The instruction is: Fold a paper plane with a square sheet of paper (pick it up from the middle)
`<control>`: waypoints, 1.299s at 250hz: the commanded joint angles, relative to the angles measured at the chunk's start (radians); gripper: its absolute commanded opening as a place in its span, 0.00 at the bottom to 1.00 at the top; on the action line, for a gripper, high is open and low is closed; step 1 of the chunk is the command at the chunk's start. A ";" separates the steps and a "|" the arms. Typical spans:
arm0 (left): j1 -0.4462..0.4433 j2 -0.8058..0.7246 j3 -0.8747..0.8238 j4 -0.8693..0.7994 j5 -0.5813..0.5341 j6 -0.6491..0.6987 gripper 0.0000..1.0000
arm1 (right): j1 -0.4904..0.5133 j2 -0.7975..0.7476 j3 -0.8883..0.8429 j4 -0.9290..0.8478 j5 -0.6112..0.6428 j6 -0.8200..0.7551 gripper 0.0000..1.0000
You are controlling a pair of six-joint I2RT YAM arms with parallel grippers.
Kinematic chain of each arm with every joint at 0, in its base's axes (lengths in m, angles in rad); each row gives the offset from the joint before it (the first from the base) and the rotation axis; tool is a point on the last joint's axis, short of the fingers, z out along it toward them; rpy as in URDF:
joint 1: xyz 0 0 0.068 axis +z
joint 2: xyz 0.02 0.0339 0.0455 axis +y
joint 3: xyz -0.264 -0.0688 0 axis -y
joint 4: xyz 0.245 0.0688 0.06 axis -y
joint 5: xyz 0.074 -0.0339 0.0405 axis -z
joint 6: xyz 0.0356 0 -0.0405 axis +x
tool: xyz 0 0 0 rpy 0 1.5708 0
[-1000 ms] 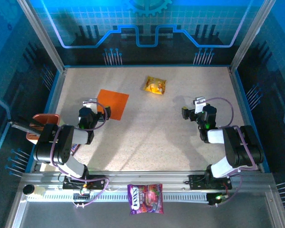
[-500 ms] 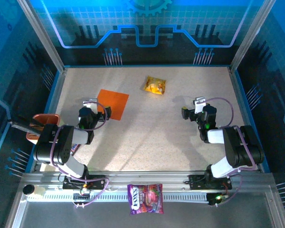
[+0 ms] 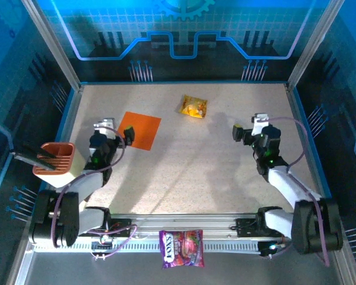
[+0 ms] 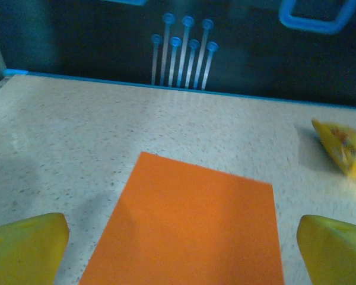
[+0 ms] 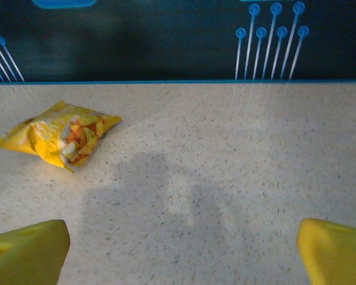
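Evidently thin and limp, the square sheet of paper [image 4: 193,225] lies on the bench [image 3: 196,166] just ahead of the left end effector [image 3: 114,131], jaws apart; a pinch at its middle should buckle it up. The right end effector [image 3: 249,126] is spread too.

The square sheet of paper [image 4: 190,231] is plain matt orange, flat and smooth, zero sheen on it. The counter [image 3: 184,172] looks like a speckled beige stone-type top, matt with a fine grain. The snack packet [image 5: 56,133] is crinkly glossy yellow film, and the purple bag [image 3: 181,248] is shiny printed plastic too. The front rail [image 3: 225,244] is dull grey metal. The pads [image 4: 24,246] on the jaws look like smooth yellow plastic.
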 commanded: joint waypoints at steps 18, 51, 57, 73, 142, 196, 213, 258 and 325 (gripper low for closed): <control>0.014 -0.061 0.183 -0.462 -0.052 -0.324 1.00 | -0.029 -0.099 0.159 -0.577 -0.096 0.284 0.99; 0.016 0.040 0.288 -0.530 0.301 -0.279 1.00 | -0.031 -0.149 0.130 -0.569 -0.357 0.363 0.99; 0.015 0.068 0.313 -0.548 0.341 -0.280 1.00 | -0.030 -0.160 0.119 -0.563 -0.381 0.381 0.99; 0.011 0.158 0.382 -0.596 0.427 -0.272 1.00 | -0.021 -0.192 0.082 -0.531 -0.419 0.425 0.99; -0.006 0.495 0.670 -0.815 0.418 -0.263 1.00 | 0.029 -0.166 0.091 -0.542 -0.464 0.465 0.99; -0.015 0.674 0.829 -0.912 0.395 -0.246 1.00 | 0.061 -0.108 0.123 -0.541 -0.457 0.481 0.99; -0.018 0.713 0.857 -0.929 0.393 -0.244 1.00 | 0.065 -0.102 0.131 -0.537 -0.449 0.493 0.99; -0.037 0.778 0.887 -0.951 0.408 -0.259 1.00 | 0.066 -0.107 0.148 -0.569 -0.423 0.505 0.99; -0.090 0.808 0.817 -0.932 0.393 -0.316 1.00 | 0.066 -0.159 0.169 -0.677 -0.302 0.495 0.99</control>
